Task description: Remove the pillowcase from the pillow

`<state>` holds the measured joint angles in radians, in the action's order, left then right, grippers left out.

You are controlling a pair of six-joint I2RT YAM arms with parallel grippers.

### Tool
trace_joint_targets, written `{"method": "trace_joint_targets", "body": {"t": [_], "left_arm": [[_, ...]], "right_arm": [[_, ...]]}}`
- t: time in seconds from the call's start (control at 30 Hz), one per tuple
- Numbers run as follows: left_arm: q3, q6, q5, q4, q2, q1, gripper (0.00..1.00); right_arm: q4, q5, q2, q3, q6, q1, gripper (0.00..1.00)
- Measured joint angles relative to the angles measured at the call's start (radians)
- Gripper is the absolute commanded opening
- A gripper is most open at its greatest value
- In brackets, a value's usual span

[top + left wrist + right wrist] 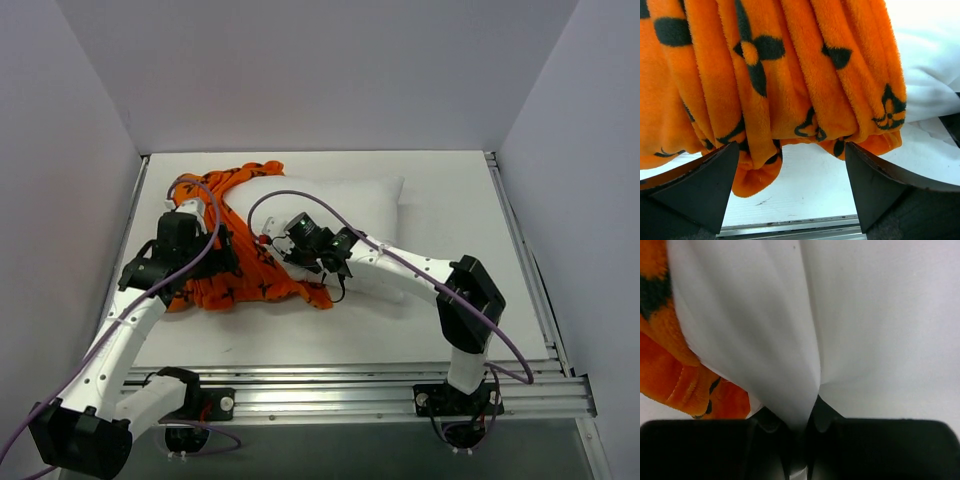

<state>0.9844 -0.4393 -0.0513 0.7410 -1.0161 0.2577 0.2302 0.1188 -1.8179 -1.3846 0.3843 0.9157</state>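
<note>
At centre left of the top view, your left gripper (790, 150) hangs wide open over the bunched pillowcase (235, 285); lower it and bite a thick fold near the edge; the pillow (340, 205) lies bare toward upper centre; your right gripper (800, 425) is pinched tight on its white fabric; anchor there while you pull the cover leftward.

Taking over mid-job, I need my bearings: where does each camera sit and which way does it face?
Top external: above and behind the bases, looking down on the table; both arms whole, left gripper at the pillowcase, right gripper at the pillow.
Left wrist: faces pillowcase folds; open fingers in the bottom corners.
Right wrist: faces the pillow; fingers shut on a pillow fold.
Shared: all three show pillowcase beside pillow.
</note>
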Motion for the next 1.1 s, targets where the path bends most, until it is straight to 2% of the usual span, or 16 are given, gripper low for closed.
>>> {"method": "trace_joint_targets", "body": {"t": [0.23, 0.3, 0.33, 0.37, 0.43, 0.47, 0.5, 0.57, 0.8, 1.1], "left_arm": [[-0.045, -0.019, -0.001, -0.057, -0.05, 0.0, 1.0], [-0.051, -0.026, -0.005, -0.064, -0.074, 0.0, 0.91], [-0.052, -0.029, -0.011, -0.067, -0.085, 0.0, 0.85], [-0.053, -0.03, -0.018, -0.071, -0.094, 0.0, 0.71], [-0.055, -0.033, -0.032, -0.079, -0.109, 0.0, 0.54], [-0.055, -0.034, -0.04, -0.08, -0.115, 0.0, 0.43], [-0.055, -0.036, -0.049, -0.084, -0.121, 0.0, 0.19], [-0.055, -0.04, -0.067, -0.092, -0.137, -0.004, 0.03], [-0.014, -0.025, -0.094, -0.085, -0.182, -0.035, 0.02], [0.129, 0.016, -0.058, -0.108, -0.254, -0.164, 0.02]], "right_arm": [[-0.018, -0.048, 0.012, -0.005, -0.044, -0.025, 0.0], [-0.018, -0.053, 0.013, -0.005, -0.059, -0.026, 0.0], [-0.018, -0.055, 0.013, -0.005, -0.068, -0.026, 0.0], [-0.018, -0.056, 0.014, -0.005, -0.075, -0.026, 0.0], [-0.019, -0.056, 0.018, -0.005, -0.093, -0.027, 0.0], [-0.02, -0.056, 0.021, -0.005, -0.104, -0.027, 0.0], [-0.02, -0.055, 0.027, -0.005, -0.117, -0.03, 0.0], [-0.023, -0.037, 0.049, 0.003, -0.15, -0.032, 0.0], [-0.027, -0.004, 0.229, 0.086, -0.267, -0.08, 0.0], [0.109, -0.053, 0.462, 0.1, -0.45, -0.396, 0.0]]}}
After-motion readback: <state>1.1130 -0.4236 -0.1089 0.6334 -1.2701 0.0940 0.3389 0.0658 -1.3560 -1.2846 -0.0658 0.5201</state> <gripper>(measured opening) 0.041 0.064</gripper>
